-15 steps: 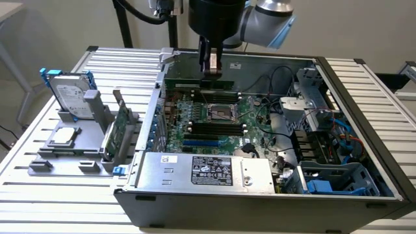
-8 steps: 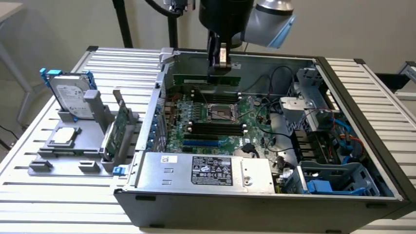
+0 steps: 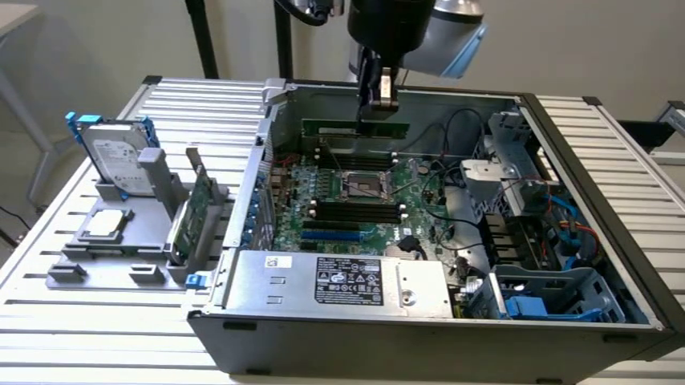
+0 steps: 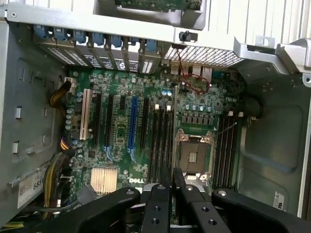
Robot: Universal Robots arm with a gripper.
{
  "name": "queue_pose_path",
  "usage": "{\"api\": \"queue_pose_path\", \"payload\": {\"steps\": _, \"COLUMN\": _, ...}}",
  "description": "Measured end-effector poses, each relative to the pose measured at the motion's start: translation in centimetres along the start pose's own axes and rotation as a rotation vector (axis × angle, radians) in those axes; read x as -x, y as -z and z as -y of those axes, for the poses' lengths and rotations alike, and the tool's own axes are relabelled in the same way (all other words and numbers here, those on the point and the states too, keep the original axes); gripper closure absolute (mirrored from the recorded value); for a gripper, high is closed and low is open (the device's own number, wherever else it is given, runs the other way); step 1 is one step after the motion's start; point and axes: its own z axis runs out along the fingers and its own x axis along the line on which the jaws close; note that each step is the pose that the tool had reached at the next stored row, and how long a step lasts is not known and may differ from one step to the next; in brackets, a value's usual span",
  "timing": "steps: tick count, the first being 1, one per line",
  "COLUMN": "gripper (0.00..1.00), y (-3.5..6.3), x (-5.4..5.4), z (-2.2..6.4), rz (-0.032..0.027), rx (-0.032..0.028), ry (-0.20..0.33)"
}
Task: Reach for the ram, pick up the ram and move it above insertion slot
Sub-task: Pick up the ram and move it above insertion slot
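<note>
Slatted metal tabletop [image 3: 96, 313] carries the open computer case [image 3: 428, 321]. Gripper [image 3: 377, 108] clamps the ram [image 3: 357, 129] by its top edge, board hanging just under the fingers — above the motherboard [image 4: 141, 121]. Best handled level (edge parallel to the DIMM slots [image 3: 348, 210] below) — no twisting.

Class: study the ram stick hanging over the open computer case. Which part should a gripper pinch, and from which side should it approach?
Pinch the ram across its two flat faces at the upper long edge, near mid-length, coming straight down from above. The thin strip stands on edge with its length level, so a central pinch should balance it and leave the lower edge free over the motherboard. The gripper holds it this way.
</note>
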Motion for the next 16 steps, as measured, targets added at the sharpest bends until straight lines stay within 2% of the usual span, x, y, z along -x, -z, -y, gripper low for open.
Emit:
{"api": "queue_pose_path", "payload": {"steps": 6, "gripper": 0.86, "y": -0.29, "x": 0.26, "z": 0.81, "rz": -0.0006, "rx": -0.0022, "ry": -0.015}}
{"api": "queue_pose_path", "payload": {"steps": 9, "gripper": 0.86, "y": -0.39, "x": 0.38, "z": 0.87, "rz": -0.0011, "rx": -0.0049, "ry": -0.028}}
{"api": "queue_pose_path", "payload": {"steps": 16, "gripper": 0.86, "y": -0.4, "x": 0.41, "z": 0.87, "rz": -0.001, "rx": -0.0054, "ry": -0.031}}
